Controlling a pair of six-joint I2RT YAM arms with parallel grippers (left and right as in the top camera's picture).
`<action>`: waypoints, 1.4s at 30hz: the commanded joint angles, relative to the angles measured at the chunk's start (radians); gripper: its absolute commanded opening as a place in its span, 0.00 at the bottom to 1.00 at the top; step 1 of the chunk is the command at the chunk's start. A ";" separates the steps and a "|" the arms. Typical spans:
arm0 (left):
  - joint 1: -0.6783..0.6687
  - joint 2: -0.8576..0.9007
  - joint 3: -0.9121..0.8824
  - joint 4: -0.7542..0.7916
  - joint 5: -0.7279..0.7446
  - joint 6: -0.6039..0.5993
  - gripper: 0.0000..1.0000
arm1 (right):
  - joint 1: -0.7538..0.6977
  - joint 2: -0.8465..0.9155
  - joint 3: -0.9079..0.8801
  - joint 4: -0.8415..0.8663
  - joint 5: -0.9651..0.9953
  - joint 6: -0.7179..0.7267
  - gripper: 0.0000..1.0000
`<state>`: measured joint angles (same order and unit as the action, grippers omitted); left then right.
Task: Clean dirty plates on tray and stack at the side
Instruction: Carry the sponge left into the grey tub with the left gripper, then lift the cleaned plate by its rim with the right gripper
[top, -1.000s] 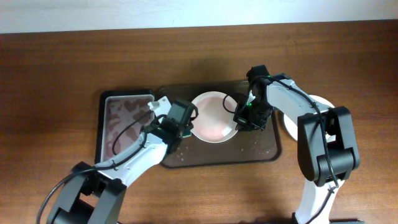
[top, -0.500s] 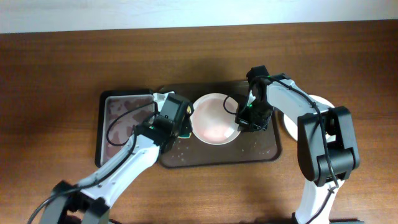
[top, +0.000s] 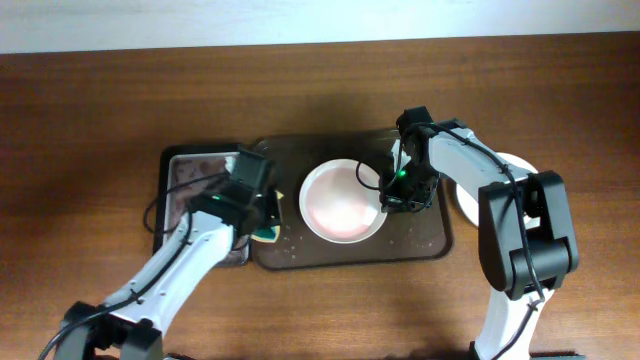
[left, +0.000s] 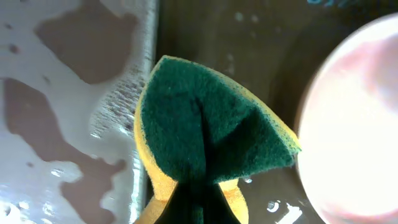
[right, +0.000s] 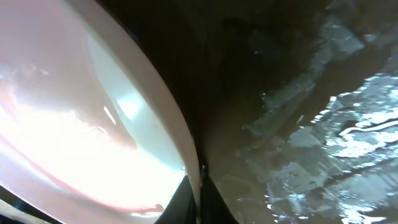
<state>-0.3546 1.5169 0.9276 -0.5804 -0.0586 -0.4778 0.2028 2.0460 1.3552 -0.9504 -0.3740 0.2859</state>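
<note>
One pale plate (top: 340, 205) with a pink sauce film lies in the dark brown tray (top: 420, 240). My right gripper (top: 386, 200) is shut on the plate's right rim; the right wrist view shows its fingers (right: 198, 190) pinching the rim of the plate (right: 81, 112). My left gripper (top: 262, 222) is shut on a green-and-yellow sponge (left: 211, 130) and holds it over the brown tray's left edge, beside the plate (left: 354, 130) and not touching it. Another white plate (top: 466, 203) lies on the table at the right, mostly hidden by my right arm.
A narrower grey metal tray (top: 190, 185) with brown puddles sits against the brown tray's left side; it also shows in the left wrist view (left: 62, 137). The brown tray's floor (right: 311, 124) is wet. Bare wooden table surrounds both trays.
My left gripper has moved left with the sponge, off the plate to the seam between the two trays. My right gripper stays on the rim; the plate has shifted slightly toward the front.
</note>
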 joint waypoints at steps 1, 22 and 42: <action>0.072 -0.054 0.011 0.002 0.071 0.119 0.00 | -0.031 -0.079 0.010 -0.003 0.043 -0.051 0.04; 0.290 -0.048 0.009 0.031 0.071 0.315 0.00 | 0.074 -0.467 0.010 -0.018 0.638 -0.087 0.04; 0.290 0.180 0.009 0.192 0.082 0.316 0.00 | 0.449 -0.469 0.010 0.081 1.248 -0.060 0.04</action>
<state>-0.0704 1.6764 0.9276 -0.4049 0.0013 -0.1787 0.6216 1.5959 1.3552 -0.8757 0.7177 0.2100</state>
